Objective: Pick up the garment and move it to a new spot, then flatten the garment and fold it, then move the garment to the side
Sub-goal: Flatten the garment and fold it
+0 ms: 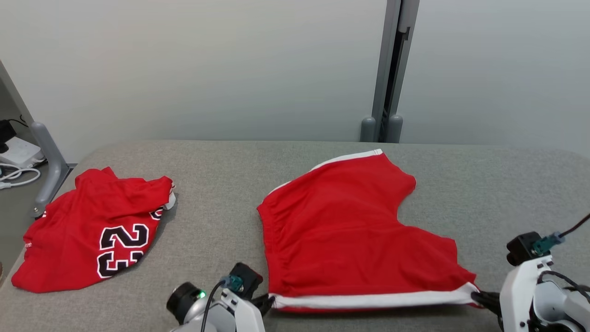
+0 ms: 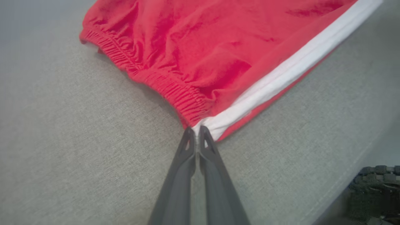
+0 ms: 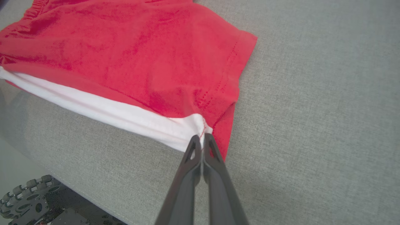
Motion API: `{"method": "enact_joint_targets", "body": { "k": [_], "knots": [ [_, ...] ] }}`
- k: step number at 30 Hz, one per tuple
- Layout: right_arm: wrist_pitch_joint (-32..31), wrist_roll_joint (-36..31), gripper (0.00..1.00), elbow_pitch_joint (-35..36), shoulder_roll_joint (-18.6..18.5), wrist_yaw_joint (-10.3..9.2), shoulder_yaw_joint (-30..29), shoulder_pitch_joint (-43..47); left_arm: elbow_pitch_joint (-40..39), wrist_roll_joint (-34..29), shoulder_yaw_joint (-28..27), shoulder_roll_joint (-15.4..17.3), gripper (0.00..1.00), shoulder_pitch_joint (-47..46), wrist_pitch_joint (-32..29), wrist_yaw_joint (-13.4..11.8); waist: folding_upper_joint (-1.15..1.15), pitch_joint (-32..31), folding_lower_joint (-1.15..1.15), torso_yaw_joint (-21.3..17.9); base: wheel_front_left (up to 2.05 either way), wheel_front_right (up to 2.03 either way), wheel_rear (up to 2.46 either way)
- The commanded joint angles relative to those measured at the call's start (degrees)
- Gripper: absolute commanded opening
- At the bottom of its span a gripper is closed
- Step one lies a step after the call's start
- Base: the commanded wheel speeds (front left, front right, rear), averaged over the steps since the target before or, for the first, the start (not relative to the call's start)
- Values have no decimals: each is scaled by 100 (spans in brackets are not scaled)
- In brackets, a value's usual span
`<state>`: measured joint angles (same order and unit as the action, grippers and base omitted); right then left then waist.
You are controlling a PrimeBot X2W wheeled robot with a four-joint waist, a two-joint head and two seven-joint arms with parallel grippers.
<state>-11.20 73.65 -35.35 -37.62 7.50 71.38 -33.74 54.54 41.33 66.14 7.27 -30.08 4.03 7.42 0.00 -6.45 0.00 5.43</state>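
Observation:
The garment is a pair of red shorts with white side stripes, spread on the grey table right of centre. Its near stripe runs along the table's front edge. My left gripper is shut on the waistband corner of that stripe; the left wrist view shows the gripper pinching where the gathered elastic meets the white band. My right gripper is shut on the leg-hem corner, and the right wrist view shows the gripper clamped on white stripe and red hem.
A crumpled red jersey with black numbers lies on the table's left side. A grey post and white cables stand off the left edge. A wall with a vertical grey rail is behind. The robot's wheeled base shows below the front edge.

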Motion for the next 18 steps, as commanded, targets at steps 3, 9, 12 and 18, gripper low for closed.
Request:
{"method": "enact_joint_targets", "body": {
  "k": [3,9,12,18],
  "knots": [
    [-184,219,0,310,-271,-1,35,228,-465,372,65,227,0,311,-158,1,0,-72,0,4,0,0,0],
    [-381,540,0,836,-664,-1,39,448,-1252,730,136,643,0,621,-398,1,0,-123,0,37,0,0,0],
    [-340,627,0,1111,-887,-1,-2,528,-1689,819,137,859,0,782,-526,-52,0,-134,0,75,0,0,0],
    [-132,660,0,1464,-1119,-1,-180,484,-2581,1224,-104,1155,0,1013,-737,-197,0,-75,0,122,0,0,0]
  ]
}}
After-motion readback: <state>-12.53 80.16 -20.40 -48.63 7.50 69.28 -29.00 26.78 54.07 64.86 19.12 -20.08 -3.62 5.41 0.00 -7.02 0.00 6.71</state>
